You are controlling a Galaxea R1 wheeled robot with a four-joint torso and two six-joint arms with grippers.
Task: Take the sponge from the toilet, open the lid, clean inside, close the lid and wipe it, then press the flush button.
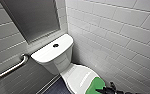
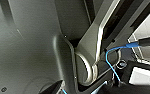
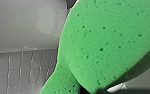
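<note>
Right gripper (image 1: 104, 90): dark, low in the head view, closed on the near edge of the sponge.
Sponge (image 1: 95, 85): bright green, pitted with small pores, rounded outline. It sits straight ahead of the right gripper, with its far part lying over the front of the toilet lid. From the right wrist it looms very close (image 3: 108, 42) and is seen at a tilt.
Toilet lid (image 1: 77, 77): white, glossy and down. It lies under the sponge and runs on beyond the gripper toward the tank.
Toilet (image 1: 66, 63): white ceramic, set into the corner of the room, most of it past the gripper's tips. In the right wrist view a white part (image 3: 23, 27) shows behind the sponge.
Tank (image 1: 49, 53): rectangular with a flat top, well apart from the gripper, past the far end of the lid.
Flush button (image 1: 55, 45): small, round and dark, at the centre of the tank top, untouched and far from the gripper.
Grab bar (image 1: 9, 69): metal, on the wall beyond the tank, on the side of the toilet away from the gripper.
Wall tiles (image 1: 116, 32): pale, long and rectangular, running close alongside the toilet and the gripper.
Grey panel (image 1: 31, 17): dull and flat, on the wall above the tank.
Grey tiled surface (image 3: 23, 70): shows past the sponge, below the white ceramic.
Left gripper: cannot tell whether it is released or clenched.
Blue cable (image 2: 109, 62): curves across grey robot housing in the left wrist view.
</note>
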